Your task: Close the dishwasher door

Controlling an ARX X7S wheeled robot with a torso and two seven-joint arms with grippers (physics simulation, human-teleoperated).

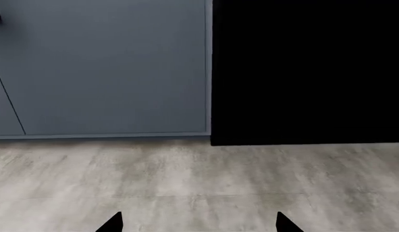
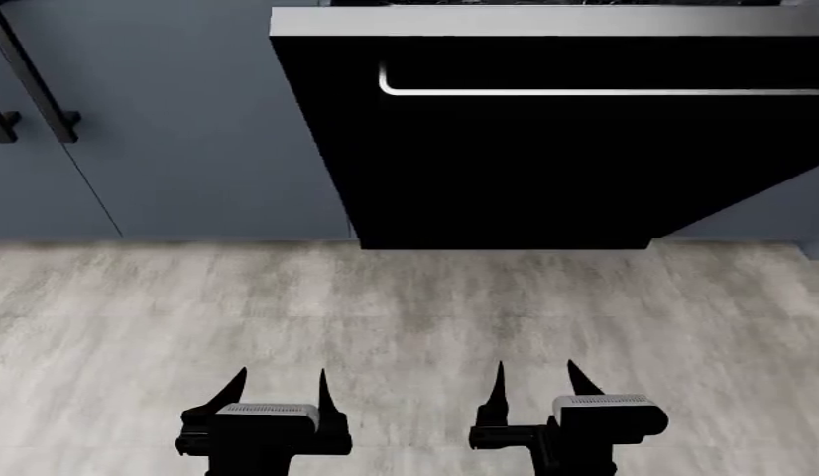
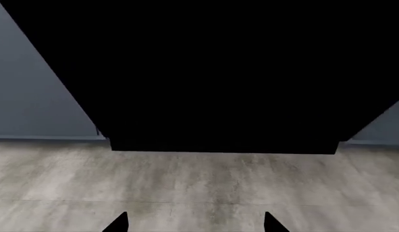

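Both the left gripper and right gripper hover over the floor, jaws spread wide, grasping nothing. The dishwasher door stands far ahead, seemingly tilted ajar.

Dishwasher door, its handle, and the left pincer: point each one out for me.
dishwasher door [image 2: 516,169], head view, middle of the black panel.
handle [image 2: 595,92], head view, silver bar.
left pincer [image 2: 283,382], head view, between its fingertips.

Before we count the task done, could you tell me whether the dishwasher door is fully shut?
No, the dishwasher door tilts outward, its silver top edge standing clear of the cabinets.
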